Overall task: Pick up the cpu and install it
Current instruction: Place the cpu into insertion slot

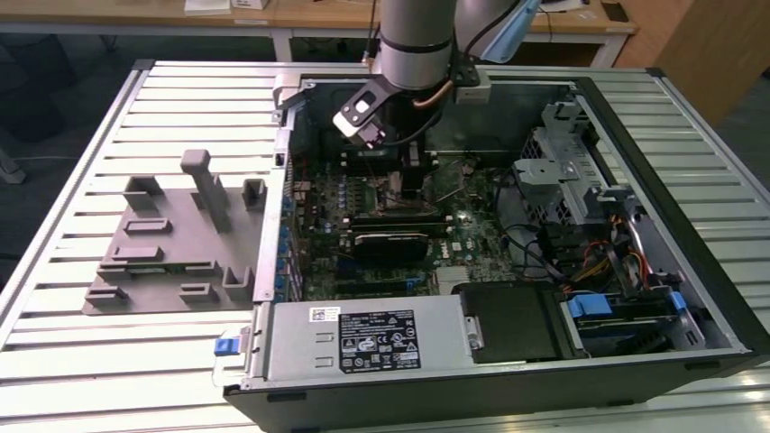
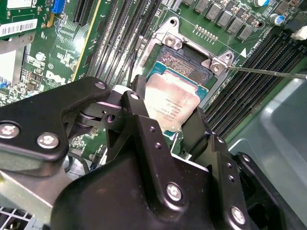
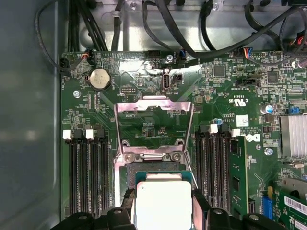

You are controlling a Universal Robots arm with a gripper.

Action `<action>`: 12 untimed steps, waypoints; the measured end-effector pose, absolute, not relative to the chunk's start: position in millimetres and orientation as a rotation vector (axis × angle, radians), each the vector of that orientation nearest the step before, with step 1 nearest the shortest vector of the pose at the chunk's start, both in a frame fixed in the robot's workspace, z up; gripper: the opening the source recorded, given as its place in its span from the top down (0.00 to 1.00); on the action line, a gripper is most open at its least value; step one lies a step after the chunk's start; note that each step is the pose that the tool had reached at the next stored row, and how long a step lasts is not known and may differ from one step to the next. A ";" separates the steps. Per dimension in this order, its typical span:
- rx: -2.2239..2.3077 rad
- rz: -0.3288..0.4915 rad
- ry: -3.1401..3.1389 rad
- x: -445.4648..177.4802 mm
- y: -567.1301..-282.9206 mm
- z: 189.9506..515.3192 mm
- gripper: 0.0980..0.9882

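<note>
The cpu (image 2: 173,98), pale lid faintly printed (too small to read), is clamped at opposite edges by the gripper's (image 2: 167,122) black fingers (image 2: 139,103), over the open socket (image 2: 184,62). A grey holder block (image 1: 169,244) lies at the exterior view's left, with the computer case (image 1: 673,144) to its right, white-stickered on its near side.

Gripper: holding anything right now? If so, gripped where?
Yes. The gripper is shut on the cpu, with its fingers clamping two opposite side edges and the silver top left bare, at the open socket.
</note>
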State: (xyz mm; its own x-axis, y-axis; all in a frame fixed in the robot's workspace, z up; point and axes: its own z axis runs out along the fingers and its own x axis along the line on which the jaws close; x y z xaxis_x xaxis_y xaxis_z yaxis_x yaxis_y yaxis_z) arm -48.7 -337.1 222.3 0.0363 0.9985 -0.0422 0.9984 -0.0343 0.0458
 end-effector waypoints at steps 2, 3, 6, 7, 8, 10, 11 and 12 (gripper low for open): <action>2.216 0.002 2.138 -48.7 -337.2 221.4 0.50; 2.216 0.002 2.138 -48.7 -337.3 221.0 0.50; 2.208 0.003 2.146 -48.7 -337.3 219.9 0.50; 2.201 0.003 2.154 -48.7 -337.3 219.5 0.50; 2.190 0.004 2.165 -48.7 -337.3 218.8 0.50; 2.180 0.004 2.174 -48.7 -337.3 218.3 0.50; 2.180 0.003 2.175 -48.7 -337.3 218.3 0.50; 2.180 0.004 2.174 -48.7 -337.5 218.1 0.50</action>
State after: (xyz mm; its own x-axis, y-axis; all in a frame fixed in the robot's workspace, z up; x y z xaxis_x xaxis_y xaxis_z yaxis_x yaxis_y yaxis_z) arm -48.7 -337.5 218.1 0.0036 0.9991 -0.0422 0.9989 -0.0017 0.0459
